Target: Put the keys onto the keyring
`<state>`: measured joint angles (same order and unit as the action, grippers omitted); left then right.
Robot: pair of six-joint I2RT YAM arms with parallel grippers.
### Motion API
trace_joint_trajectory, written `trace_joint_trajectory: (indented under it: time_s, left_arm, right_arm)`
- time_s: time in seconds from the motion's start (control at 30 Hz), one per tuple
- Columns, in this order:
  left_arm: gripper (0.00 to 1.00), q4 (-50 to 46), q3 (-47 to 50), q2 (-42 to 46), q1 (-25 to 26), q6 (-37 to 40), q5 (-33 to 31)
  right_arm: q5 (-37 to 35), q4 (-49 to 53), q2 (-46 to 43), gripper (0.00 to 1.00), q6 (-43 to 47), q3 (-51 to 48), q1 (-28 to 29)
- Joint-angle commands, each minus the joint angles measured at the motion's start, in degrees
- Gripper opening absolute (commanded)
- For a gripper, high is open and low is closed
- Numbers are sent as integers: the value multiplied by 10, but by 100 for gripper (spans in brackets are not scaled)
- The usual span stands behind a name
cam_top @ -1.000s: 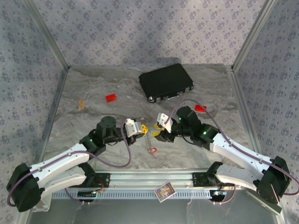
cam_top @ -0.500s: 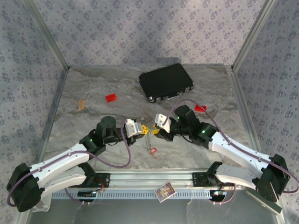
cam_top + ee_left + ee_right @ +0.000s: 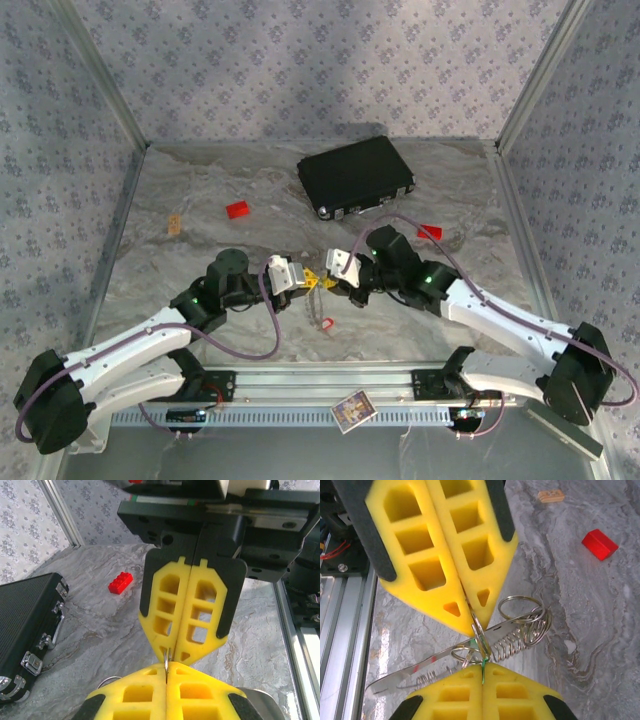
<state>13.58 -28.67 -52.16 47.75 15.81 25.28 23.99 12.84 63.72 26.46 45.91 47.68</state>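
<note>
Two grippers meet tip to tip, both closed. The left gripper [image 3: 166, 675] pinches the one keyring [image 3: 506, 630], and the right gripper [image 3: 482, 672] nips the thin edge of one green key [image 3: 483, 664] at that ring. One red key [image 3: 327, 323] lies at six o'clock from them. One black case [image 3: 357, 177] sits at twelve o'clock. There are two red blocks: one red block [image 3: 238, 209] at ten o'clock, another red block [image 3: 430, 232] at two.

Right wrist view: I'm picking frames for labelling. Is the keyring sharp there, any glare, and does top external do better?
Right wrist: keyring sharp, small glints on its wire, no washout. Top external: evenly lit, yet the keyring is too small to make out.
</note>
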Motion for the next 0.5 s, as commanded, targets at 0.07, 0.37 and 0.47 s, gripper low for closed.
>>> trace_joint_trajectory:
  time_s: [0.07,0.37,0.47]
  left_arm:
    - [0,37,-20,4,2,4,13]
    - [0,39,-15,7,2,2,17]
    - [0,43,-14,6,2,0,21]
  right_arm:
    - [5,32,0,1,12,22,5]
    - [2,15,-61,28,2,-8,-11]
    - [29,-14,-67,27,-17,-16,-13]
